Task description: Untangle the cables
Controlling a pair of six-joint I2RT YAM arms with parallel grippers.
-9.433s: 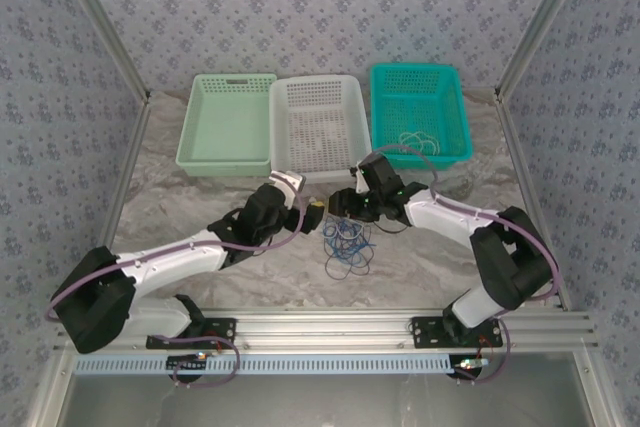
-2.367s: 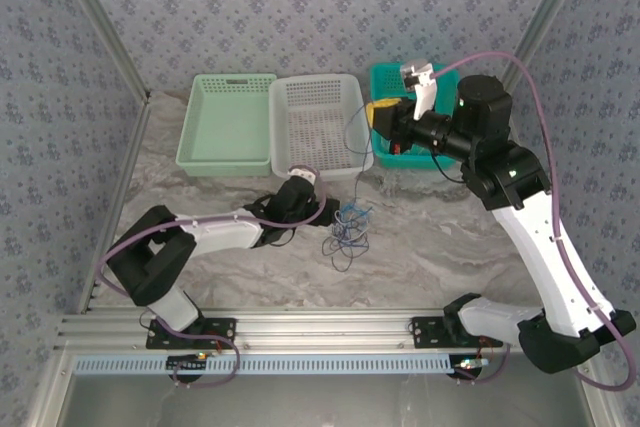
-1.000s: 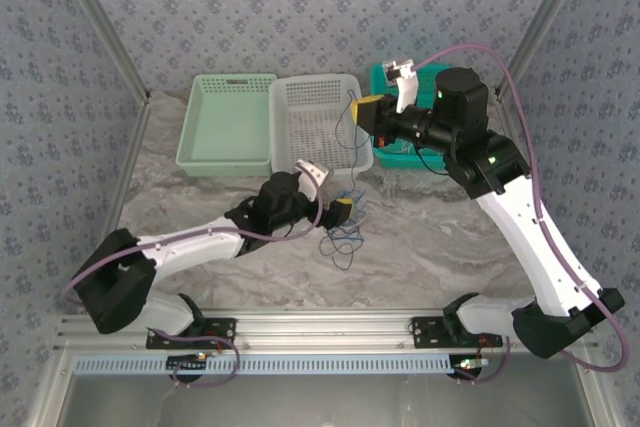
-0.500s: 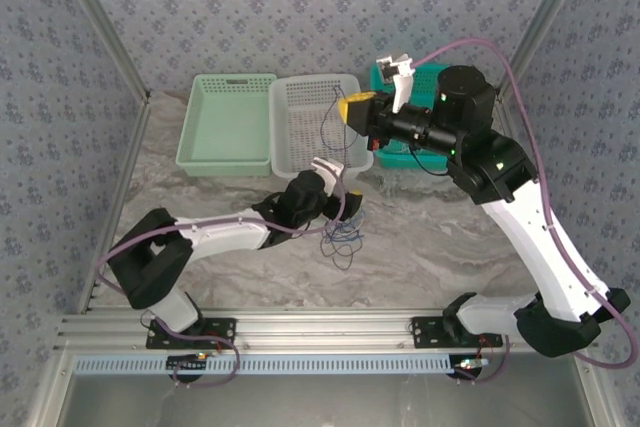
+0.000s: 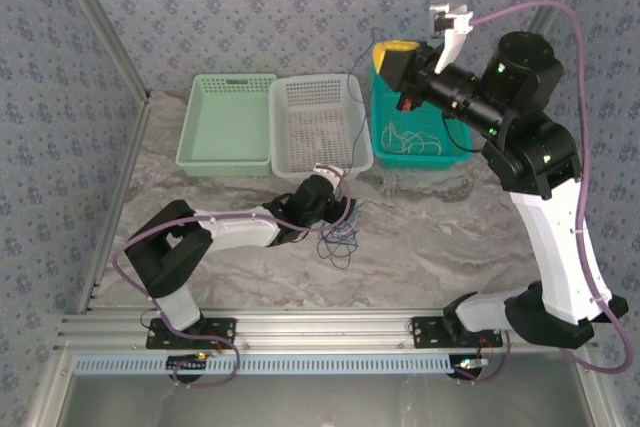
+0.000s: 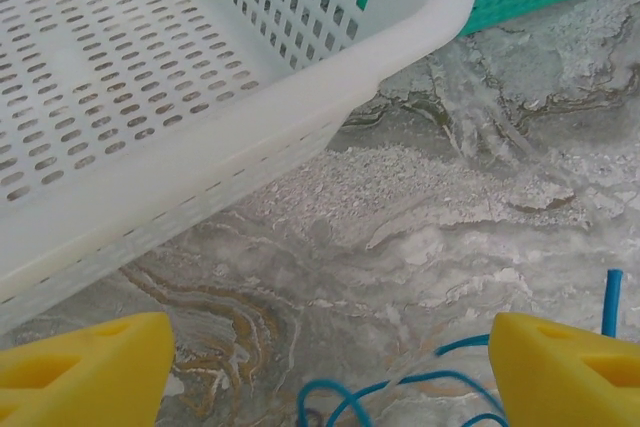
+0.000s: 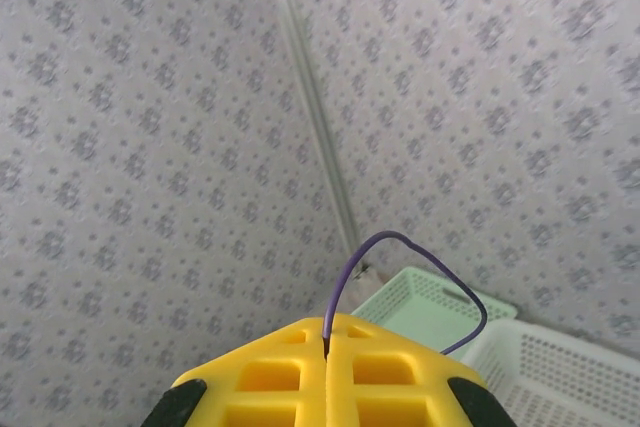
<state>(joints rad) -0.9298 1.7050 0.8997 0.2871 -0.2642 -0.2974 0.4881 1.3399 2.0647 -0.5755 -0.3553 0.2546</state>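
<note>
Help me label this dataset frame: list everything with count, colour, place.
Solid-walled plastic basket: one, pale green, row's left end.
Perforated plastic basket: one, white, row's middle.
Second perforated plastic basket: one, teal, row's right end.
Thin loose cables: count unclear, whitish, inside the teal basket.
Tangle of thin cables: one heap, blue, on the grey marbled table before the white basket.
Thin looping cable: one, dark purple, pinched by the right gripper.
Left gripper: one, yellow-tipped, open at the blue tangle.
Right gripper: one, yellow-tipped, raised, shut on the purple cable.

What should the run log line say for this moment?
right pincer: raised, shut on purple cable | left pincer: open over blue cables by white basket
</note>
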